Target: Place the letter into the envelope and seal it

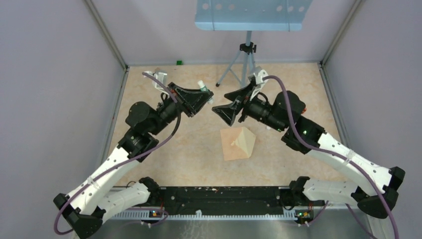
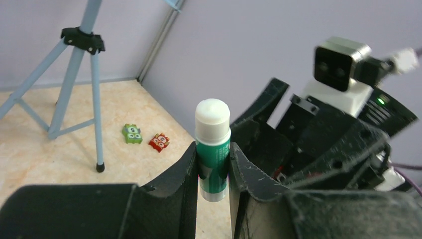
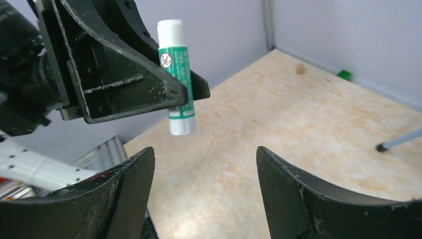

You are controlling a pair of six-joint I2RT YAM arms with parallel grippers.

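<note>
The pinkish-tan envelope (image 1: 230, 144) lies on the table between the two arms. A paler triangular flap (image 1: 246, 141) stands up over its right half. The letter does not show as a separate sheet. My left gripper (image 1: 206, 94) is raised above the table and shut on a green glue stick with a white cap (image 2: 213, 149), held upright. The stick also shows in the right wrist view (image 3: 175, 74). My right gripper (image 1: 219, 110) is open and empty. It faces the left gripper from just below the stick, with its fingertips (image 3: 142, 162) wide apart.
A blue tripod (image 1: 244, 64) with a perforated blue plate (image 1: 249, 15) stands at the back. A small green block (image 1: 178, 62) sits at the back wall. A green toy block (image 2: 132, 133) and a red one (image 2: 159, 142) lie near a tripod foot. Grey walls enclose the table.
</note>
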